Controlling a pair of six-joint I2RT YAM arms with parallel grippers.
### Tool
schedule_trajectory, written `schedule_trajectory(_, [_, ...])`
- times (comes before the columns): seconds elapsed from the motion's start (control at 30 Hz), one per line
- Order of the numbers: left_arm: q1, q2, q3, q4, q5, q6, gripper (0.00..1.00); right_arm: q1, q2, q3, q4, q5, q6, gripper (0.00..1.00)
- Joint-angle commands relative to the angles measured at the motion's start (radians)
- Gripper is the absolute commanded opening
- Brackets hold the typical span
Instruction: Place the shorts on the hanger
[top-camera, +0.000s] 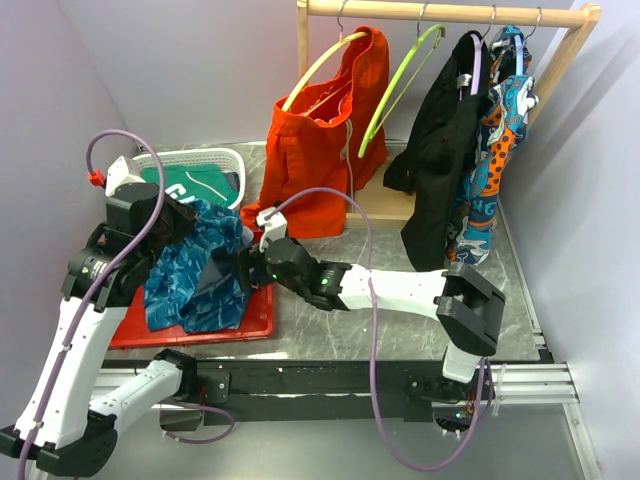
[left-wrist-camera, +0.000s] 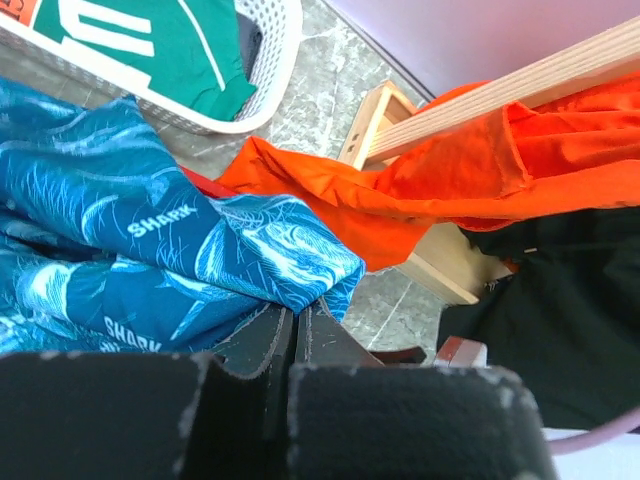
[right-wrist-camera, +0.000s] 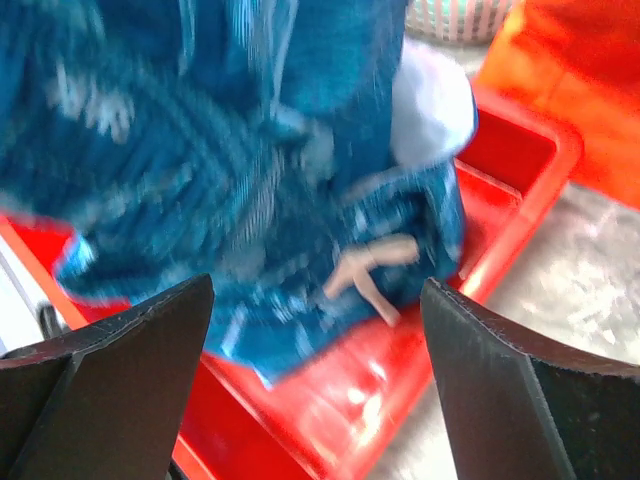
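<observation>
A: At left-centre of the top view, we see the shorts (top-camera: 195, 275) bunched over the red tray (top-camera: 258, 322), with the left gripper (left-wrist-camera: 297, 318) clamped on their edge.
B: And the right gripper (right-wrist-camera: 315, 292)?
A: Jaws wide, facing the shorts. We see the hanger (top-camera: 400, 85) on the rail (top-camera: 440, 12), top, right of centre.

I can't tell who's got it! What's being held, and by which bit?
The left gripper pinches the shorts by a fabric edge near the top; the right gripper is open, holding nothing.

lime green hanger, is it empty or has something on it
Empty: the lime-green hanger hangs bare from the wooden rail, between the orange shorts and the black garment.
</observation>
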Motion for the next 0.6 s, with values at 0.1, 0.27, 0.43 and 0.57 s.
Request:
schedule_trajectory(0.1, [-0.003, -0.026, 0.118, 0.027, 0.044, 0.043, 0.01, 0.011, 0.08, 0.12, 0.089, 0.139, 0.073, 0.86])
schedule_trajectory(0.27, [-0.003, -0.02, 0.14, 0.017, 0.059, 0.059, 0.01, 0.011, 0.091, 0.159, 0.118, 0.211, 0.041, 0.79])
schedule_trajectory(0.43, [-0.003, -0.027, 0.129, 0.024, 0.084, 0.069, 0.01, 0.01, 0.062, 0.226, 0.087, 0.263, -0.041, 0.42])
schedule_trajectory(0.57, [-0.002, -0.026, 0.143, 0.021, 0.087, 0.082, 0.01, 0.009, -0.049, 0.22, 0.024, 0.342, -0.075, 0.0])
